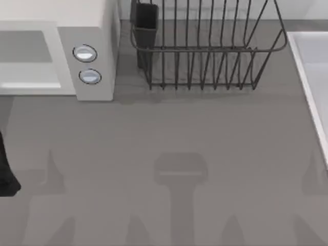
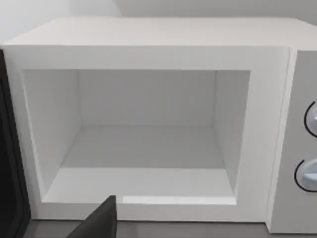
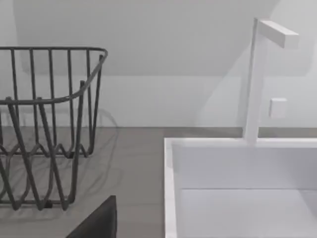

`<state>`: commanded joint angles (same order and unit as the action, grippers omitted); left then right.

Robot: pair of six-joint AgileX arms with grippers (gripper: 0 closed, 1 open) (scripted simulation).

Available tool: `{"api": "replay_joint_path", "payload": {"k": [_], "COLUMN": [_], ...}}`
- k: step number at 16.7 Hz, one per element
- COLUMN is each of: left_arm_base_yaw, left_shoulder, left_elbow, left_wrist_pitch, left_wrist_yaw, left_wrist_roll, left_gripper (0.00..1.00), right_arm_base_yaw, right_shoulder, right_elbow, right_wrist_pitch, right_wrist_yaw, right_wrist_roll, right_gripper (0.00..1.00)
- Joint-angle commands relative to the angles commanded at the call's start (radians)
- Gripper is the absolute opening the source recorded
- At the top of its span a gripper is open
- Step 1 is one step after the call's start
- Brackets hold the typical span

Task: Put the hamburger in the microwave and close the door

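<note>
The white microwave (image 1: 92, 31) stands at the table's far left, with two round knobs (image 1: 85, 54) on its side panel. The left wrist view looks straight into its cavity (image 2: 148, 148), which is open and holds nothing. A dark strip beside the opening looks like the door (image 2: 10, 158), swung wide open. The hamburger is out of view. A dark part of my left gripper (image 2: 99, 223) shows in front of the microwave, and a dark part of my left arm (image 1: 6, 174) sits at the table's left edge. A dark part of my right gripper (image 3: 99, 220) hangs between rack and sink.
A dark wire dish rack (image 1: 205, 51) stands at the back middle, right of the microwave, with a dark cup (image 1: 145, 25) in its left corner. A white sink (image 1: 312, 77) with a white faucet (image 3: 257, 79) takes up the right edge. Grey tabletop (image 1: 169, 154) spreads in front.
</note>
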<state>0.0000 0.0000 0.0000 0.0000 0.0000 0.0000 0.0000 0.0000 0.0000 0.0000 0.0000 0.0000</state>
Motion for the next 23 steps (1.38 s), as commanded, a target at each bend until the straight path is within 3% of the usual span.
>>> {"api": "replay_joint_path", "payload": {"k": [4,7,17,23], "left_arm_base_yaw": [0.011,0.048,0.265,0.381], "left_shoulder": [0.032,0.159,1.072,1.5], "left_elbow": [0.028,0.127,0.652,0.925], "left_wrist_pitch": [-0.024,-0.11,-0.624,-0.875], "left_wrist_yaw": [0.0,0.002,0.007,0.004], "left_wrist_roll": [0.032,0.156,0.895,1.258], "left_gripper": [1.0,1.0,1.0,1.0], "right_arm_base_yaw": [0.0,0.0,0.0,0.0], "right_shoulder": [0.0,0.0,0.0,0.0], "right_elbow": [0.0,0.0,0.0,0.0], "right_wrist_pitch": [0.0,0.0,0.0,0.0], "right_wrist_yaw": [0.0,0.0,0.0,0.0], "right_wrist_roll": [0.0,0.0,0.0,0.0], "right_gripper": [1.0,1.0,1.0,1.0]}}
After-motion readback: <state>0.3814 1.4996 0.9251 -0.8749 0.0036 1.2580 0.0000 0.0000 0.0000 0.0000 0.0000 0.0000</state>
